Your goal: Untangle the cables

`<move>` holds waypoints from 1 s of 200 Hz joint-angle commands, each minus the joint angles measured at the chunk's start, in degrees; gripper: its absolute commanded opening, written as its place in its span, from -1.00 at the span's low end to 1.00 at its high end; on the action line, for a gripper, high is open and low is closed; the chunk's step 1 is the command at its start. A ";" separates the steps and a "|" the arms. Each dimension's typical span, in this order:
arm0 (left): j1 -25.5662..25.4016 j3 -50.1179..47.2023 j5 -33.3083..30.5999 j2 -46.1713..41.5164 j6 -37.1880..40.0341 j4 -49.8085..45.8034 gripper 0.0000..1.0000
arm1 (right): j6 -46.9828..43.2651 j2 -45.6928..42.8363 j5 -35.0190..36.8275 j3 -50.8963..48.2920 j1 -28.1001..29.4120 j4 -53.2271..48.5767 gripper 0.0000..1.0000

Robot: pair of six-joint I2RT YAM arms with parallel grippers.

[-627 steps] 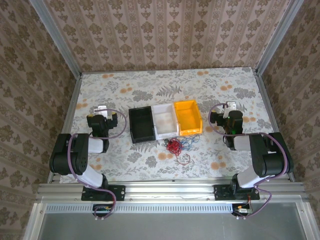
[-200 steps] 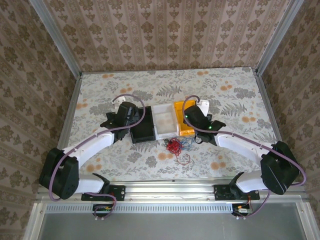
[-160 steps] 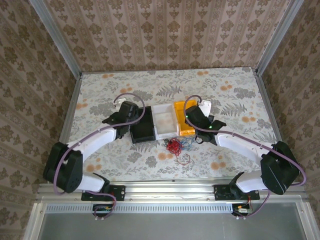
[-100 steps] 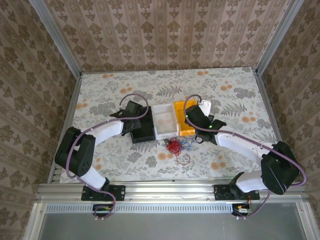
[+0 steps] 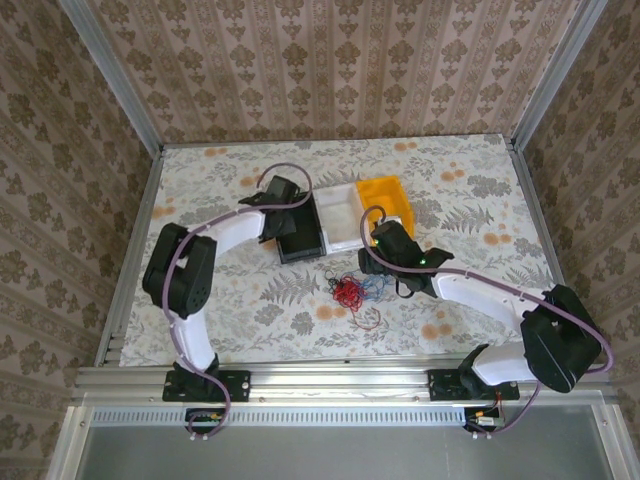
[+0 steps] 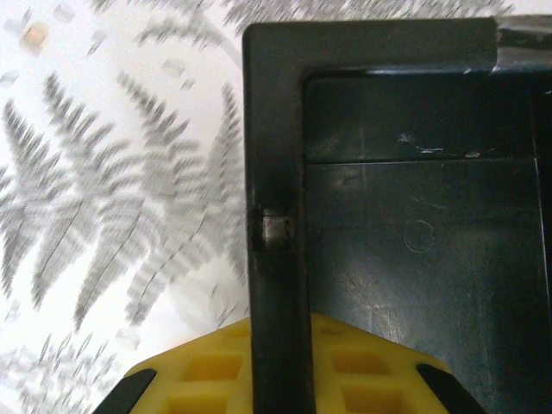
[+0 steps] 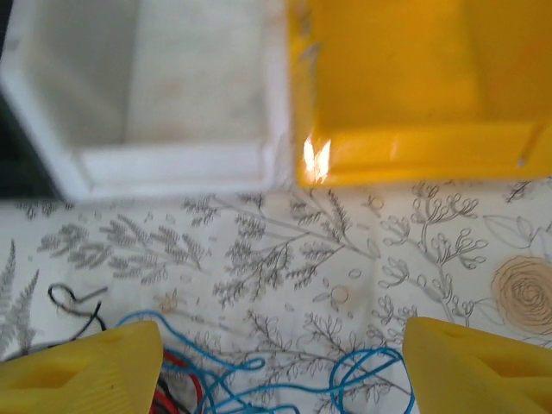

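Observation:
The cables lie tangled on the table in front of the bins: a red cable [image 5: 348, 291] [image 7: 177, 392], a blue cable [image 5: 377, 285] [image 7: 259, 379] and a dark cable [image 7: 73, 297]. My right gripper [image 5: 368, 270] [image 7: 280, 379] hovers open well above the table by the front of the bins, its yellow fingers apart, holding nothing. My left gripper [image 5: 286, 215] [image 6: 278, 371] is shut on the left wall of the black bin [image 5: 305, 243] [image 6: 414, 216]; the wall runs between its two yellow pads.
A white bin [image 5: 340, 215] [image 7: 172, 86] and a yellow bin [image 5: 385, 200] [image 7: 414, 78] stand in a slanted row with the black one, all empty. The floral table [image 5: 480, 190] is fenced by metal rails and wallpapered walls.
The left arm swung in and shut on the black bin's wall; the row of bins has shifted away and turned. The right gripper moved nearer to the cables.

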 commanded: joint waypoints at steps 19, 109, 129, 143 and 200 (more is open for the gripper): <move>0.89 11.35 -1.39 4.48 11.45 -3.01 -0.16 | -0.54 -2.51 -8.80 -3.60 -1.31 -1.26 0.42; -16.60 -13.94 22.29 -19.35 28.06 6.81 0.51 | -2.07 -0.45 -15.92 -6.49 -3.39 -1.51 0.07; -20.35 -16.18 25.15 -19.65 29.19 4.17 0.54 | -2.01 0.48 -17.36 -7.11 -4.11 -0.38 0.02; -21.96 -17.44 25.21 -19.20 28.88 4.17 0.56 | -2.11 1.54 -18.11 -6.79 -4.35 -0.04 -0.01; -22.80 -18.14 27.46 -13.99 27.62 7.39 0.44 | -1.19 6.49 -19.69 -5.36 -6.48 0.48 -0.67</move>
